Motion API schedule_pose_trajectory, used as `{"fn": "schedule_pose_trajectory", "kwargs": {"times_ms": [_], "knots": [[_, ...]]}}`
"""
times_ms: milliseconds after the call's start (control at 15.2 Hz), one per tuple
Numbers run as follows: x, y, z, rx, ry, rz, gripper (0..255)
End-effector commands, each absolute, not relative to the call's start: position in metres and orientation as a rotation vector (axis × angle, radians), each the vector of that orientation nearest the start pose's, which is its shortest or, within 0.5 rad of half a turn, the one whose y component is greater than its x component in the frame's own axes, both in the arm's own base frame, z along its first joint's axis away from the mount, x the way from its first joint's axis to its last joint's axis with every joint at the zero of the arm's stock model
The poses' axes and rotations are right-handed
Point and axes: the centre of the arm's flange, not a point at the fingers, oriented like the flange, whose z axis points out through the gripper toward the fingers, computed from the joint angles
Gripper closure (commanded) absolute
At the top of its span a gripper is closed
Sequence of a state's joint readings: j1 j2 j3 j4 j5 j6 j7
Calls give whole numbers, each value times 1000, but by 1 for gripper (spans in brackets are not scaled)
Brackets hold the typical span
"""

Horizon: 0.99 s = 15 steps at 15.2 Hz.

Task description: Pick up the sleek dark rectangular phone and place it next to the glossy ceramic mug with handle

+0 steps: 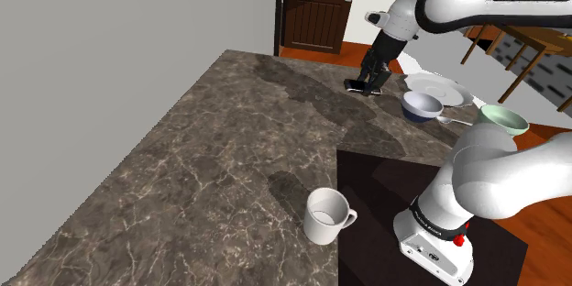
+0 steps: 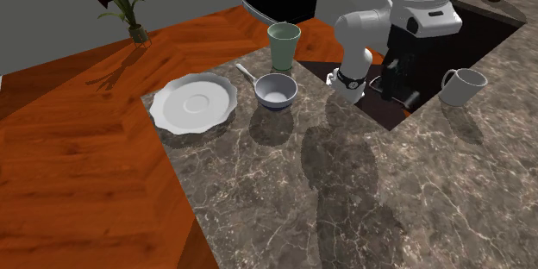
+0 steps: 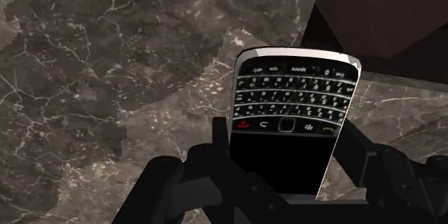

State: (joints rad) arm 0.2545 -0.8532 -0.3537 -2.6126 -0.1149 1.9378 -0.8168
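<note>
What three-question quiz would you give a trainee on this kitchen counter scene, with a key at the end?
1. True or false: the black pincer is shut on the dark rectangular keypad phone.
2. What lies beside the round blue-and-white bowl? A a silvery spoon; B a fork; C a knife.
3. Short answer: is the phone already next to the glossy white handled mug?
Key: 1 true; 2 A; 3 no, they are far apart across the brown marble counter.
</note>
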Motion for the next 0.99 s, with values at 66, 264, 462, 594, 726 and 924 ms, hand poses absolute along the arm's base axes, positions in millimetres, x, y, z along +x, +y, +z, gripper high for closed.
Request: {"fn": "schedule_pose_trajectory", "kwargs": {"times_ms": [66,264,462,594,726,924], "knots": [[312,-9,502,-2776,-1248,-301,255],[306,30,502,-2776,-1248,-301,255],[300,69,502,-2776,-1248,-301,255],[296,95,502,-2776,-1248,-301,255],[292,121,502,-2776,-1248,-301,255],[286,160,502,-2776,-1248,-301,255]]}}
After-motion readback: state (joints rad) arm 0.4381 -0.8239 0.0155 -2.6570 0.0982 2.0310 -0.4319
